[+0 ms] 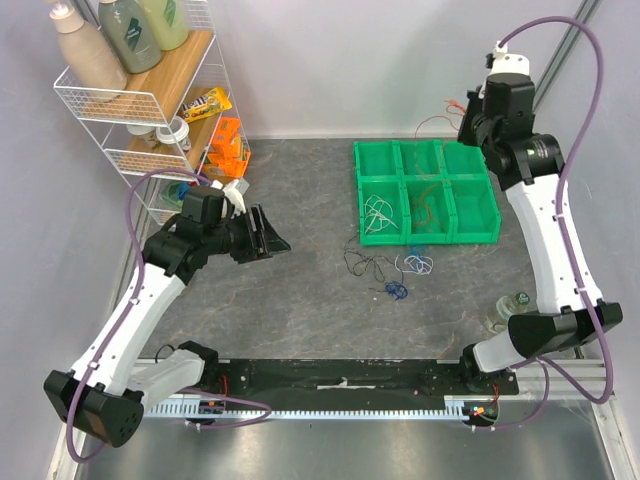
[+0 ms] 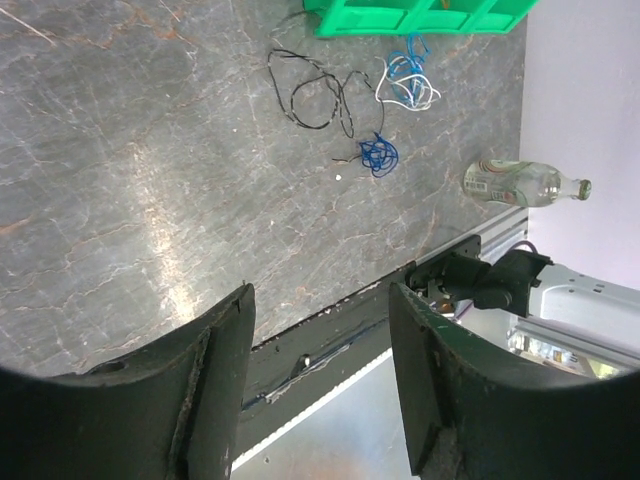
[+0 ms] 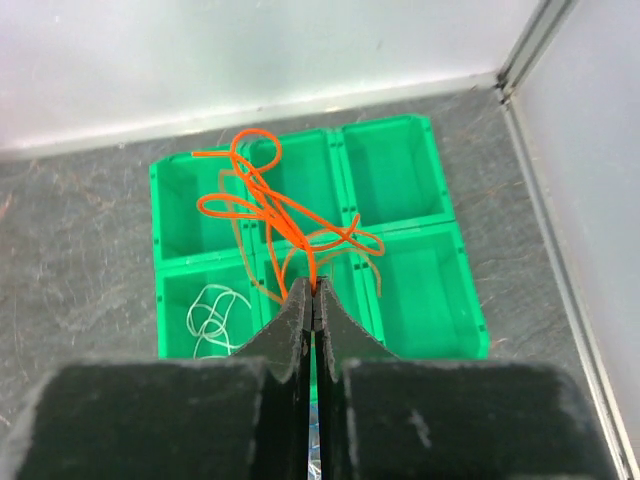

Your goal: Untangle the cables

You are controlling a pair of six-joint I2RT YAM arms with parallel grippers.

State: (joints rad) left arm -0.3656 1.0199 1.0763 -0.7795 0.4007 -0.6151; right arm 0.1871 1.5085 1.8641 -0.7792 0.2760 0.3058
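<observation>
green tray (image 2: 420,18) cut by the top edge (left wrist view), orange cable (image 3: 262,200) end hidden inside right gripper (image 3: 313,285)

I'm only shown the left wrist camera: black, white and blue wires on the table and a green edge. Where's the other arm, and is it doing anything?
Observer: It's at the far right, raised. The right gripper is shut on an orange cable, lifted over the green tray.
Operator: Is anything inside that tray?
Observer: A white cable lies in its near-left compartment.
Operator: What else is around that I miss?
Observer: A wire rack holding bottles stands at the far-left corner.
</observation>
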